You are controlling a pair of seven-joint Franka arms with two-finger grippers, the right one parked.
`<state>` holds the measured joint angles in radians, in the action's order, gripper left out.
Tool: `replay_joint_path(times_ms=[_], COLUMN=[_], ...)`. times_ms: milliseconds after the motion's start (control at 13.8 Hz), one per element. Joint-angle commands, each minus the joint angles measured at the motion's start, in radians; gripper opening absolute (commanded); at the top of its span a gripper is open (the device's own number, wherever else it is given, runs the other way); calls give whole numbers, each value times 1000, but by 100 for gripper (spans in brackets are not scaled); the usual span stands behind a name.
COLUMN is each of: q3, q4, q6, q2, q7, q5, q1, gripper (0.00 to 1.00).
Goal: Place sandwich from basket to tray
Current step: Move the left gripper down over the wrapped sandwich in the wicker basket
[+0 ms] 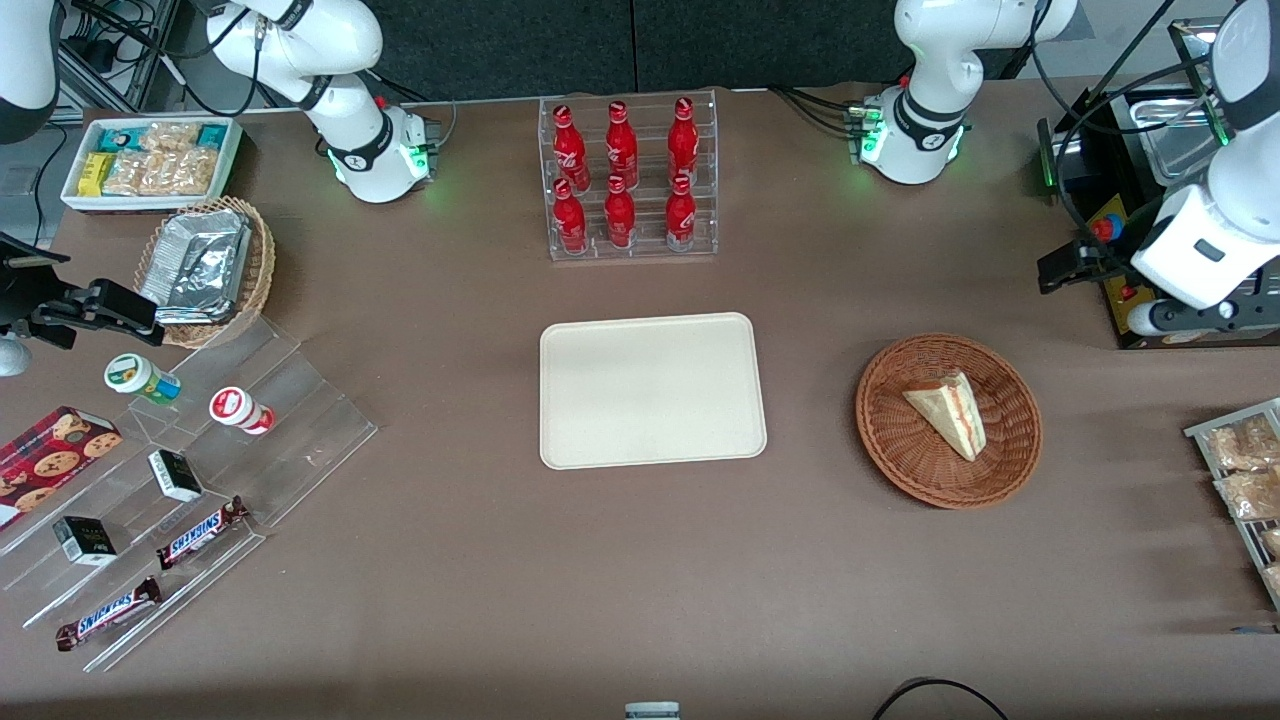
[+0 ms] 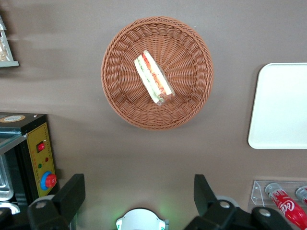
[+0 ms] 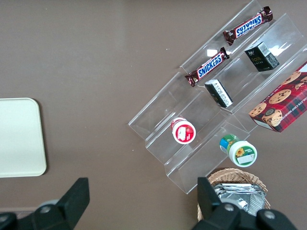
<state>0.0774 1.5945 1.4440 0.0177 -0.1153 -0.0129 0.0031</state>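
The sandwich (image 1: 950,412) (image 2: 153,78), a pale wedge with a red and green filling stripe, lies in the middle of the round reddish-brown basket (image 1: 900,455) (image 2: 120,98). The cream tray (image 1: 650,390) (image 2: 283,105) (image 3: 19,136) lies bare beside the basket, toward the parked arm's end. My gripper (image 1: 1068,268) (image 2: 138,194) hangs high above the table, open and holding nothing. It is farther from the front camera than the basket and toward the working arm's end.
A clear rack of red bottles (image 1: 628,180) (image 2: 283,201) stands farther back than the tray. A black box with a red button (image 1: 1112,255) (image 2: 44,165) sits below my gripper. Bagged snacks (image 1: 1245,470) lie at the working arm's end. Acrylic steps with small goods (image 1: 180,470) and a foil-lined basket (image 1: 205,265) are at the parked arm's end.
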Motion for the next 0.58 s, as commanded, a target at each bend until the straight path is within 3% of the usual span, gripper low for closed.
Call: replay_joint_path(times_ms=[0, 145, 508], q3=[-13, -13, -15], q4=[-21, 8, 243], q6=[-16, 12, 229], q2=[4, 10, 8], q7=[17, 20, 3], q5=[4, 7, 5], q1=[-14, -14, -14], gripper=[100, 100, 100])
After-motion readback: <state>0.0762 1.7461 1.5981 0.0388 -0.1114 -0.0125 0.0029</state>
